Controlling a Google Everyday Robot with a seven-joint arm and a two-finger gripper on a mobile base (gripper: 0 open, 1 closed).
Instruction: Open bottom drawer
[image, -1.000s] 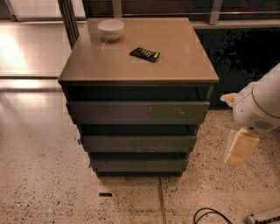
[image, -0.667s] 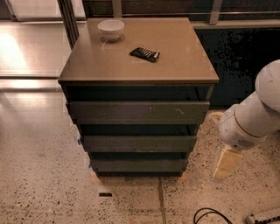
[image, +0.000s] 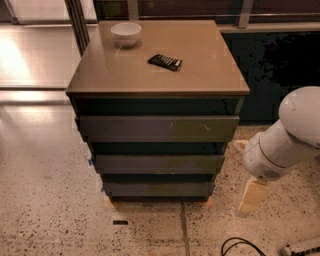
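Observation:
The bottom drawer (image: 159, 189) is the lowest and narrowest of three dark grey-brown handleless fronts on the cabinet, just above the floor. None of its interior shows. The mid-sized front (image: 159, 164) and the widest front with pale scratches (image: 157, 128) sit above it. My gripper (image: 250, 197) is a pale cream piece hanging down from the white arm (image: 285, 142). It is low near the floor, to the right of the bottom drawer's right end and apart from it.
The tan cabinet top (image: 200, 70) bears a white bowl (image: 125, 33) and a black remote (image: 165, 61). A black cable (image: 240, 246) lies on the speckled floor at the front right. A dark wall panel (image: 275, 65) stands behind the arm.
The arm has swung left and down, bringing the gripper lower and closer to the cabinet's lower right side. The drawers have not moved.

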